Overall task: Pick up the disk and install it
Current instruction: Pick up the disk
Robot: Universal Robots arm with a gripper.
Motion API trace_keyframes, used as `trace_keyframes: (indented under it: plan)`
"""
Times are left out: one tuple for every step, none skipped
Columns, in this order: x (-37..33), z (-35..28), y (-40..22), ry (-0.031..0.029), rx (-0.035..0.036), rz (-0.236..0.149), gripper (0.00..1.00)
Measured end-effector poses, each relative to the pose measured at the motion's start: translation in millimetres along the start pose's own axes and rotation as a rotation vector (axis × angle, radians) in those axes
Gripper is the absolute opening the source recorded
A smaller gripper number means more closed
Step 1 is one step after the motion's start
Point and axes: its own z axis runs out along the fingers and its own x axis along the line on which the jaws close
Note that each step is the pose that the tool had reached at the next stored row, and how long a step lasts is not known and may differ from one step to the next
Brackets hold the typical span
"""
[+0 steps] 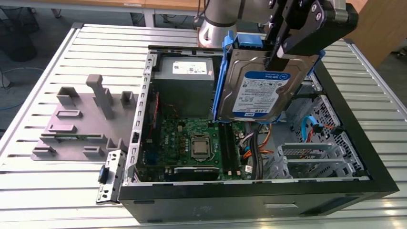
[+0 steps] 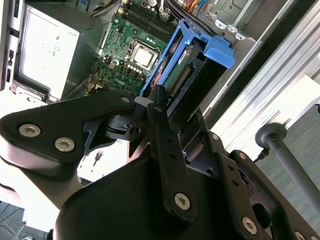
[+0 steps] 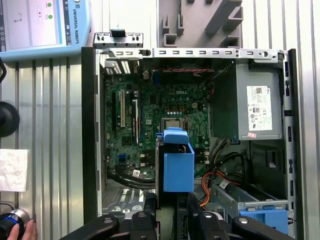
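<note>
The disk (image 1: 260, 93), a metal hard drive with a white-and-blue label and blue carrier rails, hangs tilted above the open computer case (image 1: 254, 200). My gripper (image 1: 275, 59) is shut on the disk's upper edge. In the second wrist view the black fingers (image 2: 159, 107) clamp the disk (image 2: 192, 70), with the motherboard far below it. The first wrist view looks down along the blue carrier (image 3: 178, 167) from the gripper (image 3: 170, 220) into the case.
Inside the case are a grey power supply (image 1: 184, 71), a green motherboard (image 1: 190, 138) and a metal drive cage (image 1: 318, 155) holding another blue bracket (image 3: 262, 217). A grey fixture (image 1: 83, 119) sits at the exterior view's left. A tablet (image 3: 45, 25) and a hand (image 3: 22, 232) lie beside the case.
</note>
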Motion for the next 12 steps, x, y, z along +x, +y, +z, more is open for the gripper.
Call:
trace_keyframes:
  plan:
    - [0.0,0.0,0.0,0.0,0.0,0.0,0.35]
    - [0.0,0.0,0.0,0.0,0.0,0.0,0.35]
    - [0.0,0.0,0.0,0.0,0.0,0.0,0.35]
    - [0.0,0.0,-0.2,0.0001,0.0,0.0,0.35]
    - [0.0,0.1,-0.6,0.0,0.0,0.0,0.35]
    - [0.0,0.1,-1.3,-0.0001,0.0001,0.0,0.35]
    - [-0.1,0.2,-2.1,-0.0001,0.0,0.0,0.35]
    - [-0.2,0.2,-3.3,0.0,0.0,0.0,0.35]
    - [-0.3,0.2,-4.8,0.0,0.0,0.0,0.35]
    - [-0.4,0.3,-6.5,0.0,0.0,0.0,0.35]
    - [-0.5,0.5,-8.7,-0.0001,0.0,0.0,0.35]
    - [-0.6,0.5,-10.8,0.0,0.0,0.0,0.35]
